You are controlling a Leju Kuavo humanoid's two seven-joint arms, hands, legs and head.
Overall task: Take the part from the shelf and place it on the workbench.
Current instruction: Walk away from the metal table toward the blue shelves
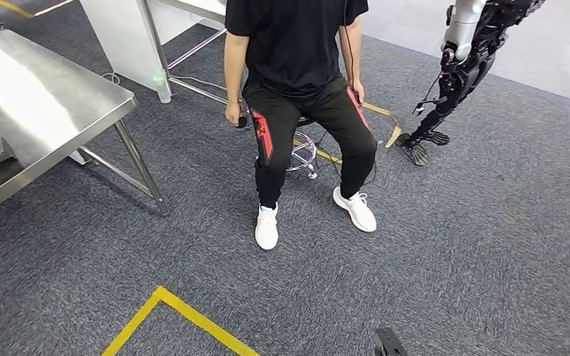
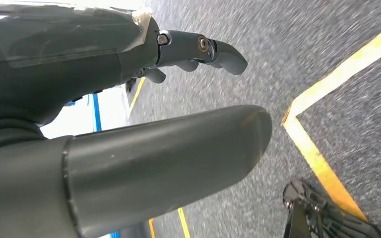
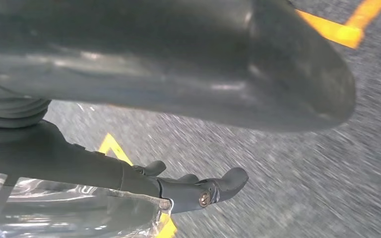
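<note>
Right now both hands hang over the grey carpet and hold nothing: the left hand point(image 2: 129, 99) shows its thumb and fingers point(image 2: 203, 49) stretched out and apart, and the right hand point(image 3: 168, 124) lies the same way, fingers point(image 3: 213, 188) extended over a blurred floor. The part itself cannot be found in any of these views, nor can a shelf, so where it sits cannot be told. From the head view, a person point(image 1: 297, 96) sits on a stool point(image 1: 304, 152) directly ahead, feet planted on the carpet, with a second robot point(image 1: 460, 67) standing off to the right and a steel workbench point(image 1: 37, 111) off to the left. The main risk, as I judge it, is in the walking: the blur in both wrist views suggests motion, and a turn or step toward the person or toward the workbench leg point(image 1: 142, 167) could end in a collision. Yellow floor tape point(image 1: 185, 315) marks a boundary just ahead; overshooting it may bring the robot too close to the seated person.
</note>
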